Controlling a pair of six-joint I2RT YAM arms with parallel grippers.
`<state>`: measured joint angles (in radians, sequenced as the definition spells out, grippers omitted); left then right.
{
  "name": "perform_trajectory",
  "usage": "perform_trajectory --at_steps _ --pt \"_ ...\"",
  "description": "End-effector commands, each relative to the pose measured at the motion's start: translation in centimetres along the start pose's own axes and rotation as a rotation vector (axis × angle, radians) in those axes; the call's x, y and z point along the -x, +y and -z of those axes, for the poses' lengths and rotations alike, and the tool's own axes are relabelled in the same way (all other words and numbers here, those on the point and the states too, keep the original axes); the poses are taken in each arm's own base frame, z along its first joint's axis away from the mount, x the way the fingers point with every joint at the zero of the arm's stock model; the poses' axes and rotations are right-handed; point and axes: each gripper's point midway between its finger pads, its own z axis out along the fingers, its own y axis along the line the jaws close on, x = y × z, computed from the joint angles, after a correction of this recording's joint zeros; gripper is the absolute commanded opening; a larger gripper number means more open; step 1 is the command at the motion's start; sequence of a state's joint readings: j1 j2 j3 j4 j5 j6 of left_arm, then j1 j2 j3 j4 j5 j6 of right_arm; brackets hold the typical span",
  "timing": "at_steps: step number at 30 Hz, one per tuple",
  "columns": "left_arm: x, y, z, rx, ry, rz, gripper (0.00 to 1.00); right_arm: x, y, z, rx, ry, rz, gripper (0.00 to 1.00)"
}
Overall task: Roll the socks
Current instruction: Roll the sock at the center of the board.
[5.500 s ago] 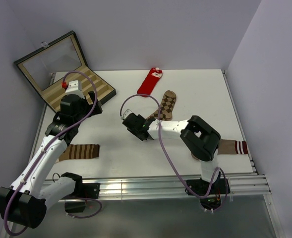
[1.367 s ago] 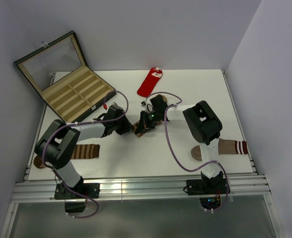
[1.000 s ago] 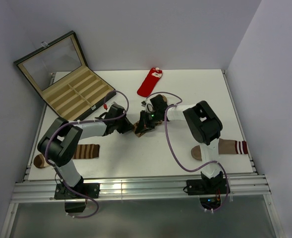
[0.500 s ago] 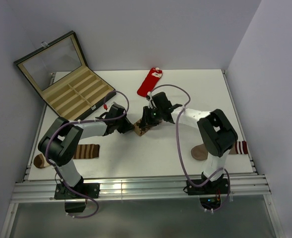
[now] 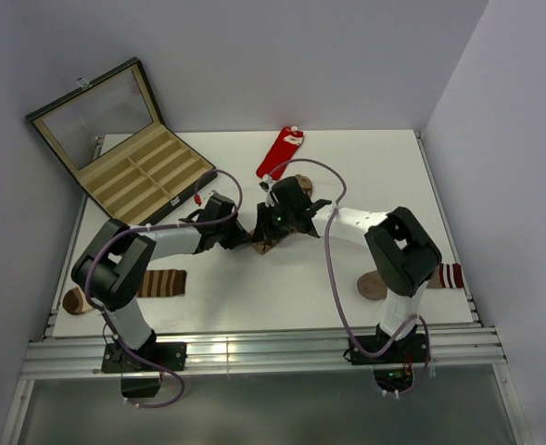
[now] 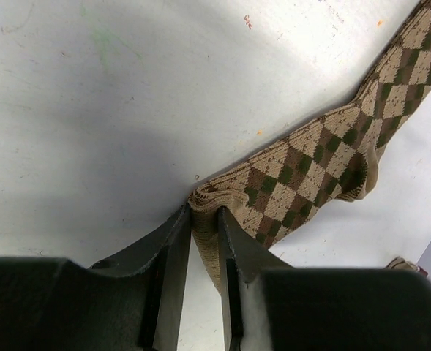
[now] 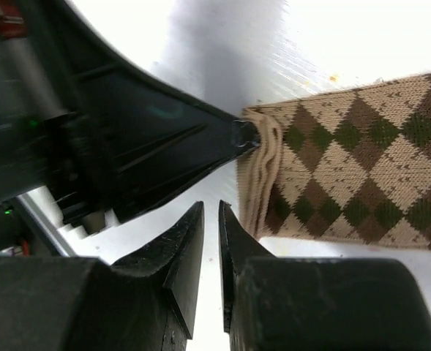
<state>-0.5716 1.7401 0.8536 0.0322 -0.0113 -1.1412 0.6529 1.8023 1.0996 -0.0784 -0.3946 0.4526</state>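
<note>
Tan-and-dark-brown diamond-patterned sock [image 5: 264, 247] sits near the middle of the white worktop [image 5: 365, 162]. It is mostly hidden under both my wrists in the overhead view. In the left wrist view the sock [image 6: 310, 168] lies flat and runs off toward 1 o'clock. Its near end is bunched into a few folds, and there is a crease partway along its length.

Left gripper [image 6: 204, 219]: pinching that bunched end, with the fabric edge squeezed between the two black fingers. Overhead, the left gripper [image 5: 247, 239] reaches in from 9 o'clock of the sock.

Right gripper [image 7: 209, 241]: fingers pressed almost together, only a thin slit between them and nothing in it. Its tips sit just beside the folded end of the sock [image 7: 347, 131], at about 7 o'clock of it in the right wrist view. I cannot tell whether they touch the fabric. The same view shows the left gripper's fingers [image 7: 200, 139] as a dark wedge whose point meets the folds. Overhead, the right gripper [image 5: 271, 227] comes in from 2 o'clock, so the two grippers meet nose to nose.

Bright red sock with a white cuff [image 5: 278, 155]: flat at 12 o'clock of the patterned one, cuff toward the far edge, apart from both grippers.

Further out:
- Brown-and-cream ring-striped sock [image 5: 152, 283] at 8 o'clock, beside my left arm.
- Tan-brown sock [image 5: 373, 286] with a dark-red-and-white striped cuff at 4 o'clock, partly under my right arm.
- Open black case with tan compartments [image 5: 147, 171] at 10 o'clock, lid raised.
</note>
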Motion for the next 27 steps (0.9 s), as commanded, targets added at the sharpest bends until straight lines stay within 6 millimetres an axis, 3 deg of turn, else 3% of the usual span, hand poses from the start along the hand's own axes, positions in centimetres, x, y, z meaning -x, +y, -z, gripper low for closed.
perform_trajectory --at_steps 1,10,17,27 --pt "-1.6 5.7 -0.4 0.207 0.029 -0.053 0.28 -0.4 -0.5 -1.1 0.007 0.005 0.021 0.21" --pt "-1.6 5.7 -0.3 0.209 0.028 -0.06 0.28 -1.4 -2.8 -1.4 -0.089 0.038 0.03 0.21" --pt "-1.4 5.6 -0.3 0.218 0.022 -0.062 0.28 -2.1 -4.0 -0.9 -0.167 0.08 0.067 0.27" --pt "-1.3 5.4 -0.3 0.224 0.016 -0.067 0.28 -2.4 -3.3 -1.0 -0.21 0.089 0.15 0.28"
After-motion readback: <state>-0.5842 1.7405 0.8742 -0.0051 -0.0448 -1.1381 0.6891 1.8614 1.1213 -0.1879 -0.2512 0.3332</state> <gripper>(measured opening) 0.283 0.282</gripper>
